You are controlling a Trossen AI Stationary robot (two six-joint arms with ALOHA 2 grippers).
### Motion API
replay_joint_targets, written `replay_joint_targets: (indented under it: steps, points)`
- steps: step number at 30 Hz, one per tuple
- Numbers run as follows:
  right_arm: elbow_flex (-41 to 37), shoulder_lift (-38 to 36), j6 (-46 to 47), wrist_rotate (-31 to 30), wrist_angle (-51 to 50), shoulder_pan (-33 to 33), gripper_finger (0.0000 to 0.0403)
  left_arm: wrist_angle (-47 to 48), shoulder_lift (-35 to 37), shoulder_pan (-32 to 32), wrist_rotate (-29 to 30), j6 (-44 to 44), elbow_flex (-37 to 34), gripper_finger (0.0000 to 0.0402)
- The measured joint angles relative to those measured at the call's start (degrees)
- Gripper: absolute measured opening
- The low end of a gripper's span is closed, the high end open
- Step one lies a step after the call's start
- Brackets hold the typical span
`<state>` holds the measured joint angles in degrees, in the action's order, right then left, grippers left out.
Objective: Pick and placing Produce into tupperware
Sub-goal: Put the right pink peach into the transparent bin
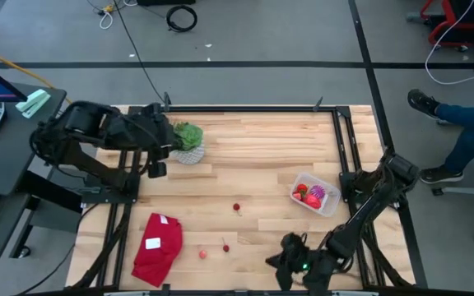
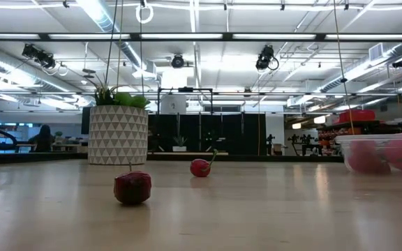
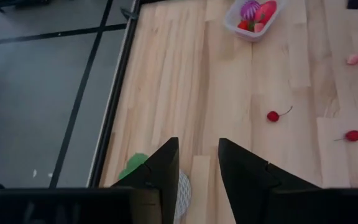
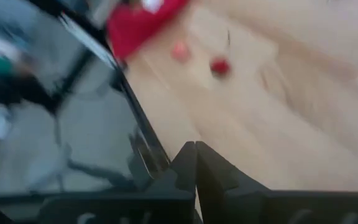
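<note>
The clear tupperware (image 1: 315, 195) stands on the table's right part and holds red pieces and a purple striped ball (image 3: 249, 8). Loose produce lies on the wood: one cherry (image 1: 236, 207) at mid-table, another cherry (image 1: 225, 246) and a pink piece (image 1: 202, 254) nearer the front edge. My left gripper (image 3: 197, 168) is open and empty, raised near the plant pot at the far left (image 1: 156, 168). My right gripper (image 4: 196, 155) is shut with nothing in it, low by the table's front edge (image 1: 280, 261), right of the loose pieces.
A green plant in a white patterned pot (image 1: 188, 141) stands at the far left, just beside my left gripper. A red cloth with a white label (image 1: 157, 247) lies at the front left. A person's legs (image 1: 459, 131) show beyond the right edge.
</note>
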<state>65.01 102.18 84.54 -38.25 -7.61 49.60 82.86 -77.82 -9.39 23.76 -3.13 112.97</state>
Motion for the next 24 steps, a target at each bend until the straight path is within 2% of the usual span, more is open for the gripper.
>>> replay_joint_targets:
  steps: [5,12,18,24]
  points:
    - [4.5,6.2,6.3,10.6,-7.4,-0.1,0.0008,2.5,0.8,-1.5,1.4,-4.1,0.0,0.0124]
    - [4.6,8.8,3.9,9.7,-9.6,-1.1,0.0023,5.5,1.2,-4.6,1.6,-8.3,0.0,0.0128]
    - [4.7,8.7,4.4,10.7,-9.5,-2.2,0.0017,5.5,1.1,-7.0,1.9,-8.2,0.0,0.0119]
    - [4.7,8.7,6.0,14.2,-10.4,-3.4,0.0007,5.4,1.1,-8.2,6.6,-8.3,0.0,0.0119]
